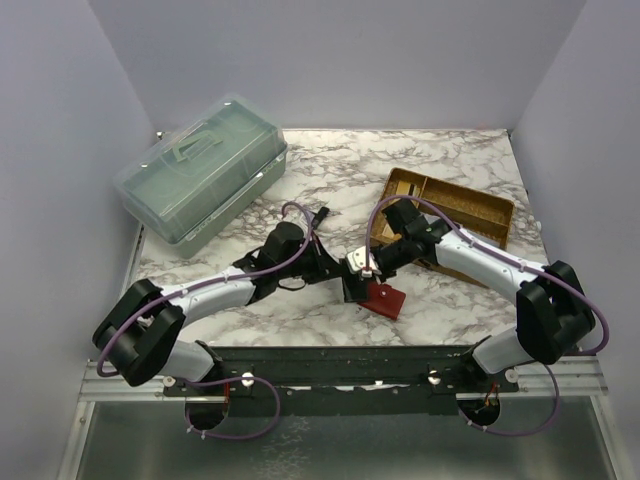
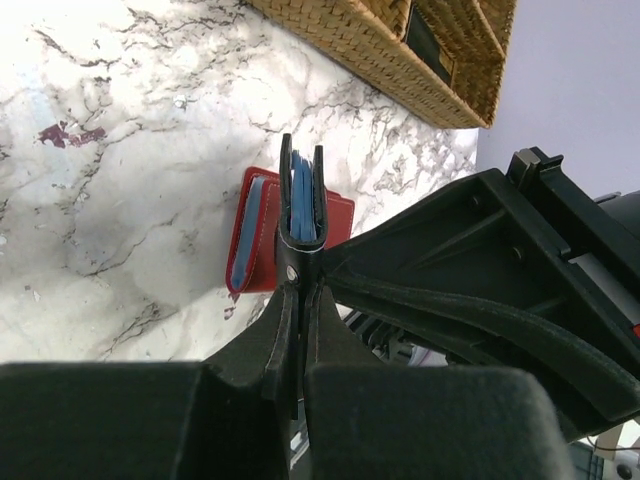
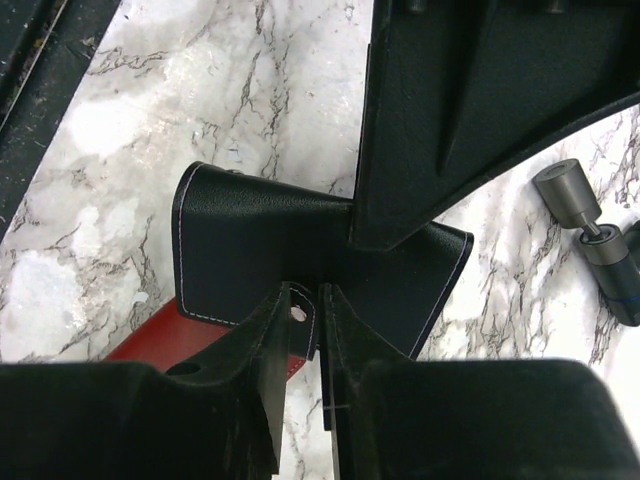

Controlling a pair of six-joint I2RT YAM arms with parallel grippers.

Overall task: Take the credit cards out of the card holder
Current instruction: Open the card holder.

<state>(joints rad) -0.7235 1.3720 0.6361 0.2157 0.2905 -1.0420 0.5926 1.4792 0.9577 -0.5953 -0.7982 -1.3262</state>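
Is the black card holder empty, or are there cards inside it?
Not empty: in the left wrist view, blue cards show between the covers of the black card holder.

Left jaws clamped, right jaws nearly closed

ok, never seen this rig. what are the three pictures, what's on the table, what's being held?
Two robot arms with two-finger grippers, bolted at the near edge of a marble table. The wide picture looks down from above and behind; the other two come from a camera on each wrist. On the table: a clear lidded box, a wicker tray, a red card holder. The left gripper is shut on a black card holder with blue cards inside. The right gripper has fingers either side of that holder's snap tab; whether they pinch it yet is unclear.
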